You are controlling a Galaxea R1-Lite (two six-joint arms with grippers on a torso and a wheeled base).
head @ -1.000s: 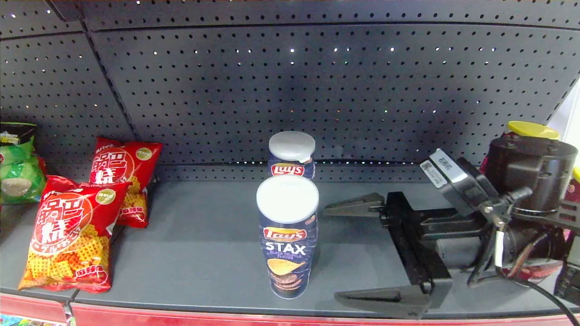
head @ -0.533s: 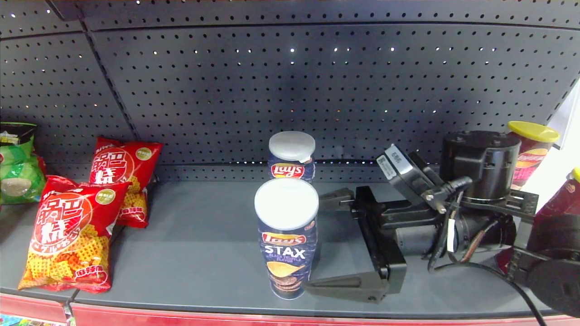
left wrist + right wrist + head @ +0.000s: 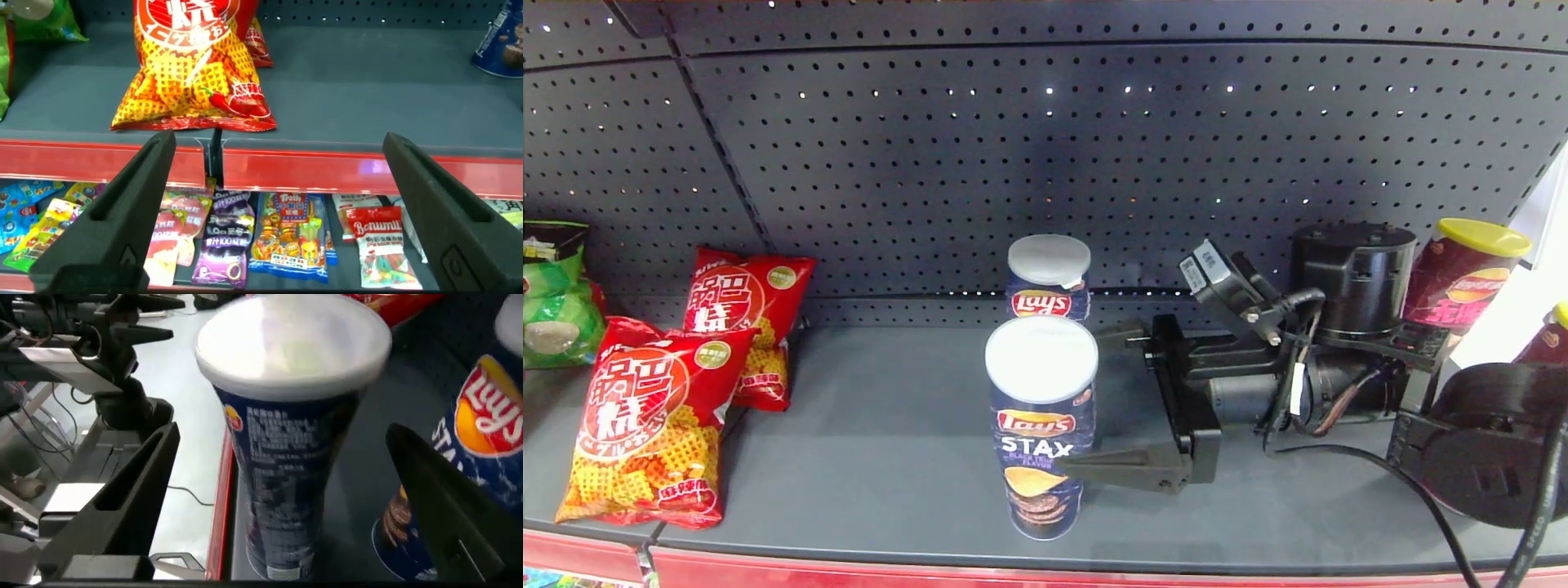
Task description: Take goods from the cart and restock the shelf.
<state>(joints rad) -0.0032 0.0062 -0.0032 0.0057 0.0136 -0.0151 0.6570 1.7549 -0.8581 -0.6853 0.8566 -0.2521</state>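
Note:
Two blue chip cans with white lids stand in a row on the grey shelf [image 3: 866,457]. The front can [image 3: 1041,425] is near the shelf's edge and the rear can [image 3: 1048,282] is by the back wall. My right gripper [image 3: 1078,398] comes in from the right and is open, with one finger on each side of the front can. From the right wrist, that front can [image 3: 286,449] stands upright between the fingers [image 3: 122,506] with gaps on both sides, and the rear can [image 3: 482,425] is beside it. My left gripper [image 3: 278,139] hangs open and holds nothing, in front of the shelf's red edge [image 3: 278,167].
Two red snack bags [image 3: 645,425] [image 3: 743,322] and a green bag [image 3: 551,314] lie at the shelf's left. A dark red can with a yellow lid [image 3: 1462,269] stands at the far right. The pegboard wall [image 3: 1045,163] closes the back. Candy packets [image 3: 286,237] fill the shelf below.
My right gripper has moved left along the shelf, from well to the right of the front blue can to straddling it. The cans and bags stay in place.

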